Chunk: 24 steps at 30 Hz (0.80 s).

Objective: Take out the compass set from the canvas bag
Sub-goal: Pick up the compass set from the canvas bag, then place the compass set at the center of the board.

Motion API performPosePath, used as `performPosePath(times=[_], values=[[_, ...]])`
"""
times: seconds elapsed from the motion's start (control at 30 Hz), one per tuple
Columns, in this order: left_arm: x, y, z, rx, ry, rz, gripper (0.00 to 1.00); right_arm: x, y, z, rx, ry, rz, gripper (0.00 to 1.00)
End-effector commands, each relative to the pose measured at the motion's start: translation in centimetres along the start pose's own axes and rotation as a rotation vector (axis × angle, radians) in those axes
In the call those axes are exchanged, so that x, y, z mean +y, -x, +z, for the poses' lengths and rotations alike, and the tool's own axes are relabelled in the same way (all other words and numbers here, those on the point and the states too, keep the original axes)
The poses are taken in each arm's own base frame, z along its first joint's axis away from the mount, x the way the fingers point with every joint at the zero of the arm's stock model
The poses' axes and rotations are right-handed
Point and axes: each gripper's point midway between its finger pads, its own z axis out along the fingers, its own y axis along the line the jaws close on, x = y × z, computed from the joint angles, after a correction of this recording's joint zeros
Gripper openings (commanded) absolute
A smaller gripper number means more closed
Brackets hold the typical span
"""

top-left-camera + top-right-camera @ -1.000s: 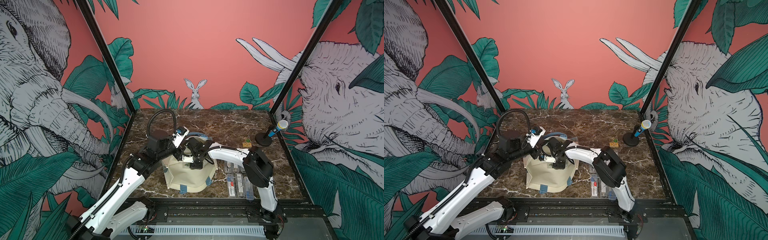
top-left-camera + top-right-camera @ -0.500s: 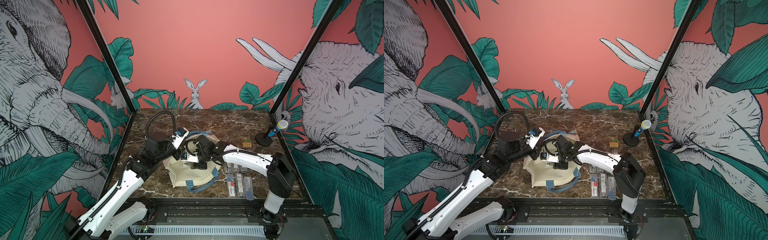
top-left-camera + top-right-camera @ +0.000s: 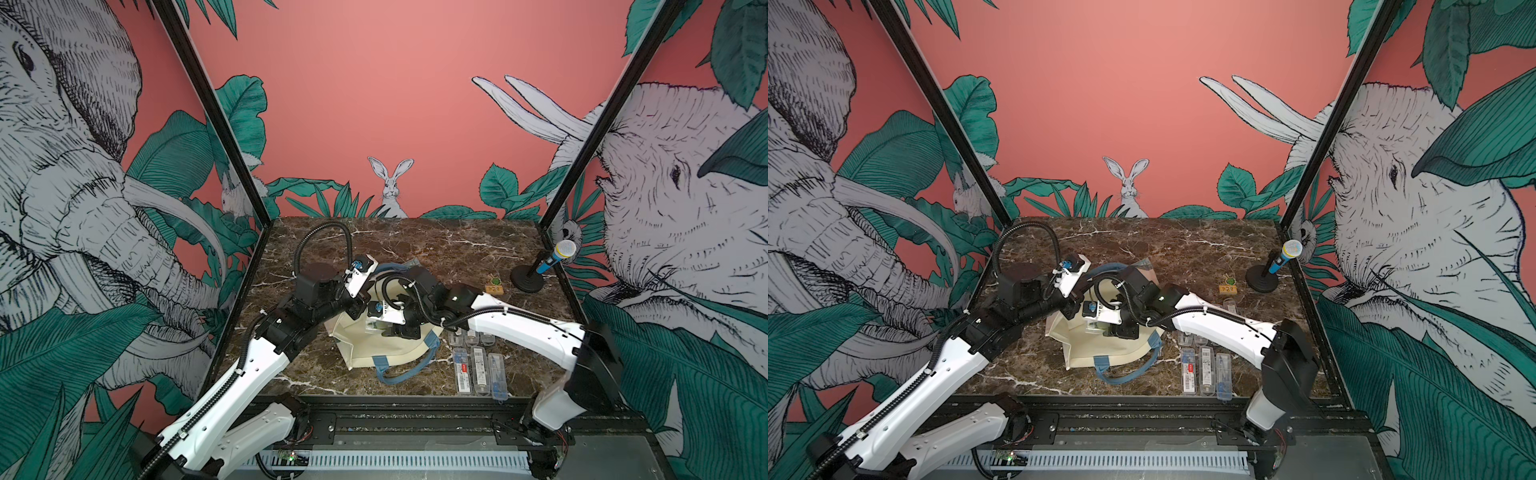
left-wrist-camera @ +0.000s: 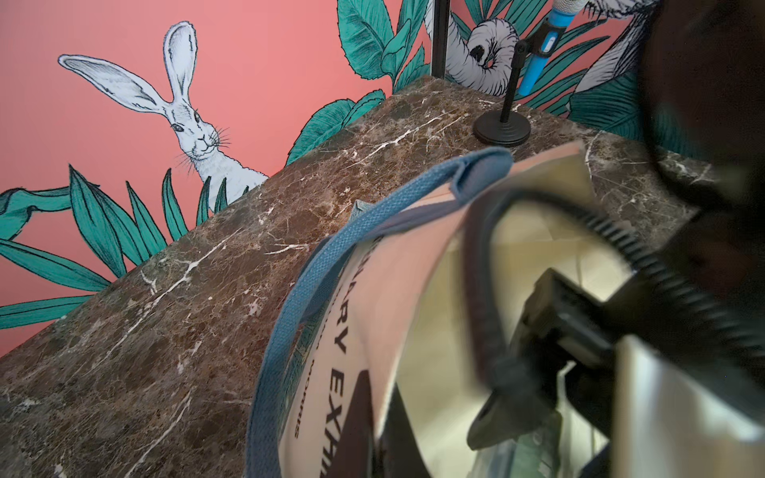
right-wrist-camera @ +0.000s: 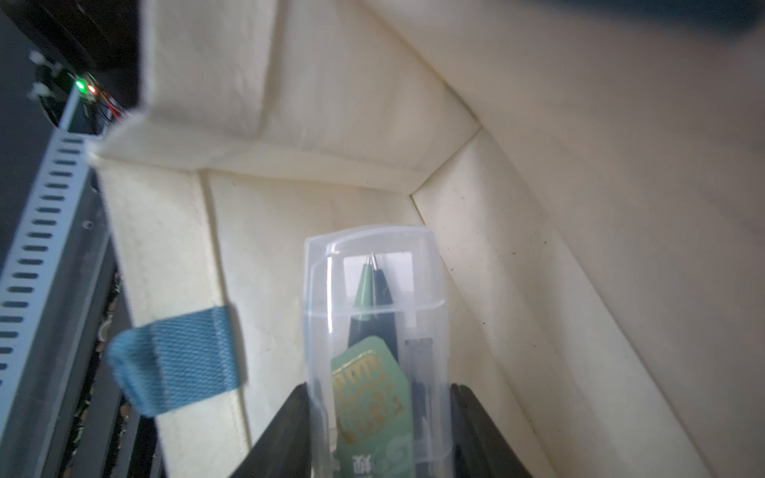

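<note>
Marble tabletop (image 3: 457,249): right end effector (image 5: 378,393) clamps compass set (image 5: 372,314).

canvas bag (image 3: 361,350): one is lying | compass set (image 5: 374,331): one is sitting inside it | clear cases (image 3: 480,372): three are lying in a row, more behind uncountable | microphone (image 3: 555,258): one is standing | wooden block (image 3: 494,286): one is resting

Dark brown marble tabletop (image 3: 457,249), white-veined. Coral back wall (image 3: 374,104) at 12 o'clock bears a rabbit (image 3: 390,187); elephant mural (image 3: 66,187) at 9, second elephant (image 3: 685,199) at 3.

compass set (image 5: 374,331) in canvas bag (image 3: 365,353); cases (image 3: 478,370) beside
</note>
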Motion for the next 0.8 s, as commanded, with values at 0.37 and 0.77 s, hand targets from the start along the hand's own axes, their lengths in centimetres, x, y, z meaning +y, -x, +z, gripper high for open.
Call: performPosePath(times=[0.37, 0.77], values=[[0.4, 0.5, -0.8, -0.031, 0.035, 0.015, 0.0, 1.1, -5.0, -10.5, 0.189, -0.321, 0.631, 0.42], [-0.5, 0.3, -0.6, -0.034, -0.015, 0.012, 0.0, 5.9, -23.1, -18.0, 0.414, -0.912, 1.473, 0.35]])
